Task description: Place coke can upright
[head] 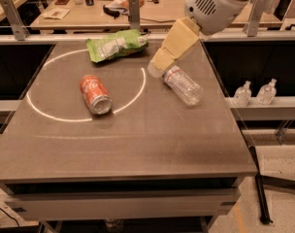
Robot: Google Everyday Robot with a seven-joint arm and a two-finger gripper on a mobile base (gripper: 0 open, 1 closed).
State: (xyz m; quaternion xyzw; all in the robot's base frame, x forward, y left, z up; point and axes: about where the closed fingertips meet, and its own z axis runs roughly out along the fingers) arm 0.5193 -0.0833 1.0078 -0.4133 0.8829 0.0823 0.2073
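The coke can [95, 94] is a red can with white lettering. It lies on its side on the grey table [152, 144], near the middle of a white circle marked on the top, with its silver end toward the front. My gripper [156, 68] hangs from the white arm [215, 4] that comes in from the top right. It is above the table to the right of the can, over the cap end of the water bottle, well apart from the can.
A clear water bottle [183, 85] lies on its side right of the circle. A green snack bag [116, 45] lies at the back of the circle. Two small bottles [255, 92] stand on a ledge off the table's right edge. A cluttered desk [113, 1] is behind.
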